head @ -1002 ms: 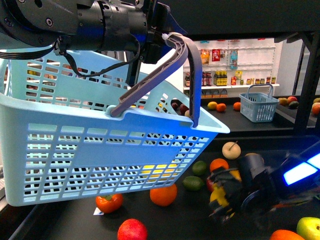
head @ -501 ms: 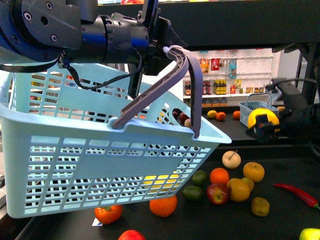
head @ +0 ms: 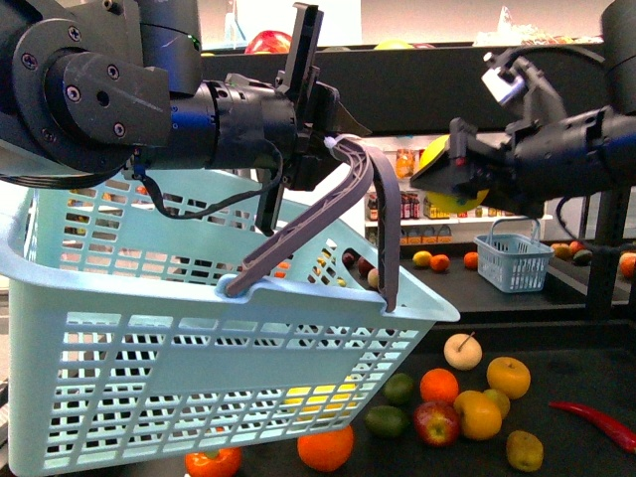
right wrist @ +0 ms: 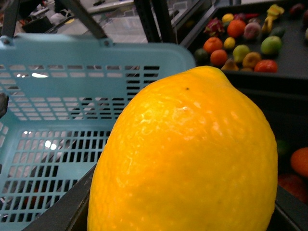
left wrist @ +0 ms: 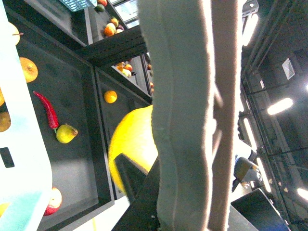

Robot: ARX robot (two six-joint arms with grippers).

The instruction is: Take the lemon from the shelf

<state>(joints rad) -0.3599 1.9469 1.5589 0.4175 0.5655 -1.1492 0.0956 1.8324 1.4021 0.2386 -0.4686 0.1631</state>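
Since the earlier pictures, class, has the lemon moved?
Yes. Gripped by the right tool, the lemon has risen and shifted left. Half a second ago it overlapped the small blue basket; now it sits above and left of it.

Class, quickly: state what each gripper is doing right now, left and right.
Left gripper: shut on the basket handle.
Right gripper: shut on the lemon.

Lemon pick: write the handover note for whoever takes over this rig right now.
Left hand: shut on the handle of the blue basket, which hangs over the shelf.
Right hand: shut on the lemon, raised clear of the tray, above and beside the basket's rim.
Done: lemon is off the shelf.
Left: probably carry it over the basket's opening and release.
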